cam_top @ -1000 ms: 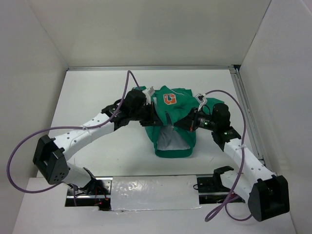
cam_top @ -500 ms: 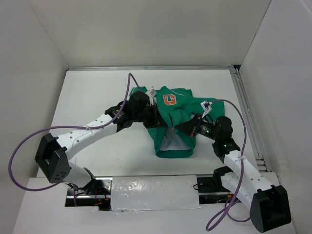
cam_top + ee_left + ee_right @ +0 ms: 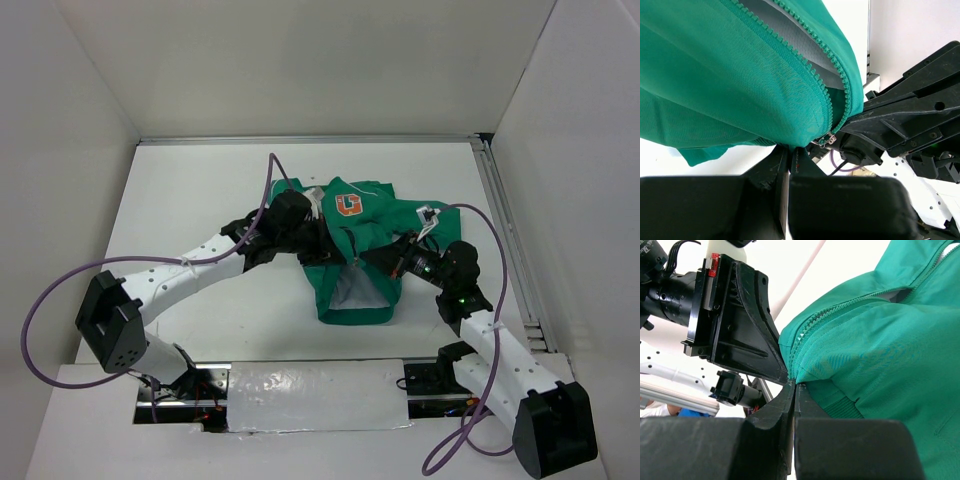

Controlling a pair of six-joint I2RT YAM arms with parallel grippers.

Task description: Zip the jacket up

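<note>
Closest to the arm bases, the near edge of the jacket (image 3: 372, 225) lies flat on the bench (image 3: 200, 200). Just beyond that edge a wedge of white lining (image 3: 352, 290) shows, coming to a point at the jacket's middle. That wedge is narrower than it was a second ago.

At the point of the wedge the two grippers meet. The left gripper (image 3: 322, 248) has edged in from the jacket's left side. The right gripper (image 3: 383, 262) has turned a little but hardly moved from its place near the jacket's middle, so the two now sit just beside each other. Each is fully closed with green cloth pinched between its fingers. The left wrist view shows the left gripper's fingertips clamped on a fold right beside the small metal slider (image 3: 827, 140). The right wrist view shows the right gripper's fingers nipping the fabric where the zipper teeth (image 3: 850, 302) run down to them.

From the slider the two rows of teeth part and run off separately, so the front is not yet zipped. Bringing the grippers together probably takes the slack out of both front edges at the slider, ready for one to anchor and the other to pull. I cannot tell whether either gripper has the pull tab itself.

Farther off, past both grippers, the orange-and-white patch (image 3: 347, 204) faces up on the jacket's far part.
</note>
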